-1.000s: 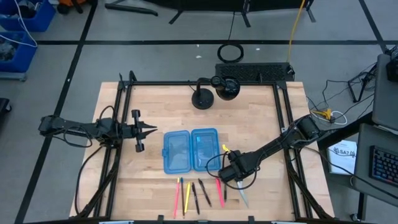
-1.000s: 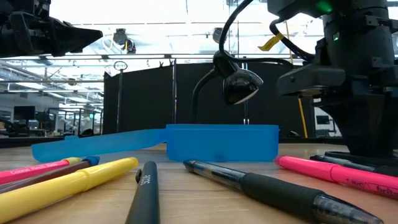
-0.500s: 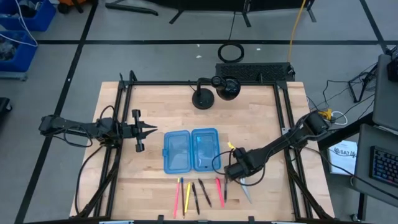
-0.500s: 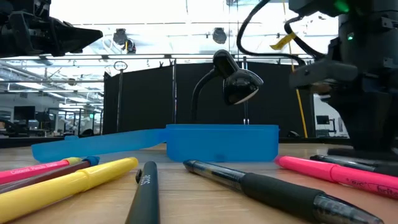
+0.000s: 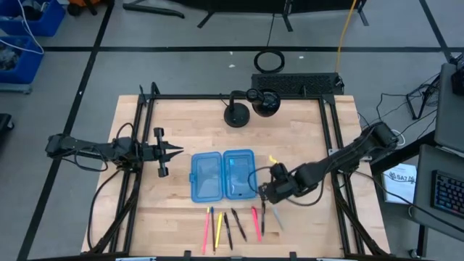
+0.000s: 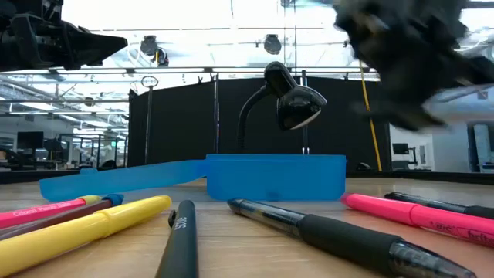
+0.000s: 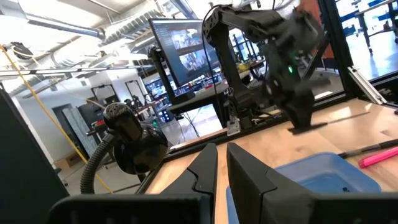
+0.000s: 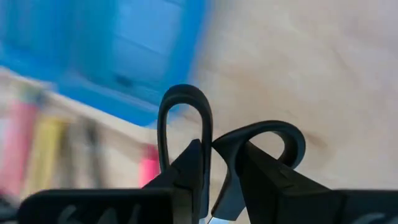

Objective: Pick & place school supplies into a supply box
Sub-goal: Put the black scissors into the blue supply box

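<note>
Gripping scissors (image 8: 230, 155), right hand (image 8: 214, 168)

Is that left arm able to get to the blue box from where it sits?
Probably yes. The left gripper hangs beside the open box, with only bare table between. The right gripper, holding scissors, is at the box's far side.

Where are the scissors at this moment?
The scissors are held in the right gripper, lifted off the table just right of the open blue supply box in the high view, above the row of pens.
</note>
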Tool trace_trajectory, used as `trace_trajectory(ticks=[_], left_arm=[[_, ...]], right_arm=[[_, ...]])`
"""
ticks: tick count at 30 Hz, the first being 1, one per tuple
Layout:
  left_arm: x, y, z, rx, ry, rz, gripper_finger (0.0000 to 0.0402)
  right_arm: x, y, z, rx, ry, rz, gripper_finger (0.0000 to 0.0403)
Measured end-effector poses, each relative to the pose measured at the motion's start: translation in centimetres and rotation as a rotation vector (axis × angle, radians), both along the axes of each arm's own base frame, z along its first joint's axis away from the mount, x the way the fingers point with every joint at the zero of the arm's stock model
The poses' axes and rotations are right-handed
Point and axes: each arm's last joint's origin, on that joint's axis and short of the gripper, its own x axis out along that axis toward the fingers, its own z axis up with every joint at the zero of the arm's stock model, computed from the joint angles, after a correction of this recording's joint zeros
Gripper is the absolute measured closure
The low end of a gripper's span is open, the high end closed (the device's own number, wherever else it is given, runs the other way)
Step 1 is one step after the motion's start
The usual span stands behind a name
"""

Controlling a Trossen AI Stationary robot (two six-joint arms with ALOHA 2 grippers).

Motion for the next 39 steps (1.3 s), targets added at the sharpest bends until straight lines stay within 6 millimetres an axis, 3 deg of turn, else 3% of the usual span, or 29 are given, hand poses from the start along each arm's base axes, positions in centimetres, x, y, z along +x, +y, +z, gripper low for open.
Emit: trace_trajectory(ticks=[8,14,16,20,26,32,39], left_arm=[[0.0,0.0,0.1,0.002,-0.015,0.0,0.036],[-0.1,0.0,0.3,0.002,-0.028,0.001,0.036],[-0.1,0.0,0.3,0.002,-0.028,0.001,0.036],[-0.1,0.0,0.3,0.01,-0.033,0.001,0.036],[-0.1,0.0,0.4,0.016,-0.037,-0.004,0.036],[-0.1,0.0,0.5,0.014,-0.049,-0.005,0.036],[-0.1,0.0,0.5,0.011,-0.052,-0.005,0.036]], right_arm=[[3.0,-4.8,4.5,-0.085,-0.183,0.001,0.0332],[6.2,-9.3,5.2,-0.155,-0.383,-0.005,0.0332],[6.8,-10.1,4.7,-0.142,-0.379,-0.012,0.0332],[8.2,-11.6,1.6,-0.085,-0.287,-0.019,0.0332],[10.1,-12.5,-2.2,-0.011,-0.207,-0.007,0.0332],[11.3,-13.5,-2.2,-0.022,-0.221,0.003,0.0332],[10.6,-13.6,-2.8,-0.001,-0.125,-0.024,0.0332]])
